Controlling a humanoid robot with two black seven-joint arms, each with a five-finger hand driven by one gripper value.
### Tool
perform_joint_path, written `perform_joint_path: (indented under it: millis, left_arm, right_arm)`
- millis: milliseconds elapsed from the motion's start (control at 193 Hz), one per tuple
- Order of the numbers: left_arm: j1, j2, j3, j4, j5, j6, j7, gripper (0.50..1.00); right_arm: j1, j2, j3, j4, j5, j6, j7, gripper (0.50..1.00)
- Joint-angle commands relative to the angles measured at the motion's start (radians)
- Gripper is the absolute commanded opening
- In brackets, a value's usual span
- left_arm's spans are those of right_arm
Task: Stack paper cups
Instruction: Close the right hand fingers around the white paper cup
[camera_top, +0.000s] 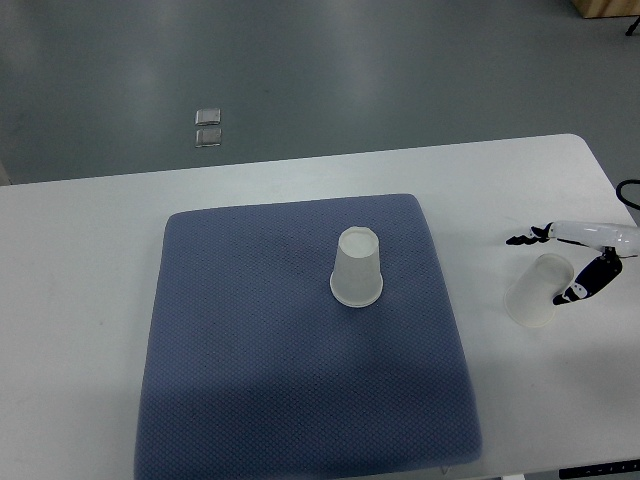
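Note:
A translucent paper cup (357, 268) stands upside down near the middle of the blue mat (250, 350). A second cup (530, 295) stands upside down on the white table to the right of the mat. My right hand (537, 269) comes in from the right edge and sits at this cup. Its fingers (525, 238) stretch out above the cup with a gap showing, while the thumb (580, 285) rests against the cup's right side. The hand is spread, not closed around the cup. The left arm does not show.
The white table (80, 260) has its far edge at the top and a rounded corner at the upper right. A black cable (628, 190) shows at the right edge. Two small metal plates (208, 128) lie on the grey floor beyond.

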Motion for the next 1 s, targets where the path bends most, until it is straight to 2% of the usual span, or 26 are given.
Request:
perform_joint_path:
  millis: [0, 88, 238, 321, 440, 544, 580, 647, 777, 994]
  left_arm:
    - [0.0, 0.0, 0.0, 0.0, 0.0, 0.0, -0.001, 1.0]
    - [0.0, 0.0, 0.0, 0.0, 0.0, 0.0, -0.001, 1.0]
    - [0.0, 0.0, 0.0, 0.0, 0.0, 0.0, 0.001, 1.0]
    - [0.0, 0.0, 0.0, 0.0, 0.0, 0.0, 0.001, 1.0]
    - [0.0, 0.0, 0.0, 0.0, 0.0, 0.0, 0.001, 1.0]
    - [0.0, 0.0, 0.0, 0.0, 0.0, 0.0, -0.001, 1.0]
    - [0.0, 0.0, 0.0, 0.0, 0.0, -0.001, 0.001, 1.0]
    - [0.0, 0.0, 0.0, 0.0, 0.0, -0.001, -0.001, 1.0]
    - [0.0, 0.0, 0.0, 0.0, 0.0, 0.0, 0.001, 1.0]
    - [0.0, 0.0, 0.0, 0.0, 0.0, -0.001, -0.001, 1.0]
  right_arm:
    - [0.0, 0.001, -0.009, -0.006, -0.005, -0.014, 0.0, 0.913]
    - [0.0, 0.002, -0.018, -0.009, -0.021, -0.028, -0.002, 0.899]
    - [-0.002, 0.017, -0.036, -0.018, -0.044, -0.058, -0.002, 0.83]
    - [-0.003, 0.017, -0.049, -0.02, -0.044, -0.072, -0.002, 0.811]
    - [-0.003, 0.019, -0.049, -0.02, -0.046, -0.075, 0.001, 0.791]
    - [-0.003, 0.019, -0.049, -0.02, -0.052, -0.075, 0.003, 0.754]
    - [-0.003, 0.019, -0.049, -0.02, -0.052, -0.075, 0.004, 0.725]
    - [-0.003, 0.019, -0.049, -0.02, -0.052, -0.075, 0.006, 0.719]
    - [-0.003, 0.022, -0.049, -0.018, -0.054, -0.075, 0.006, 0.66]
    - [0.008, 0.022, -0.044, -0.02, -0.06, -0.075, 0.009, 0.623]
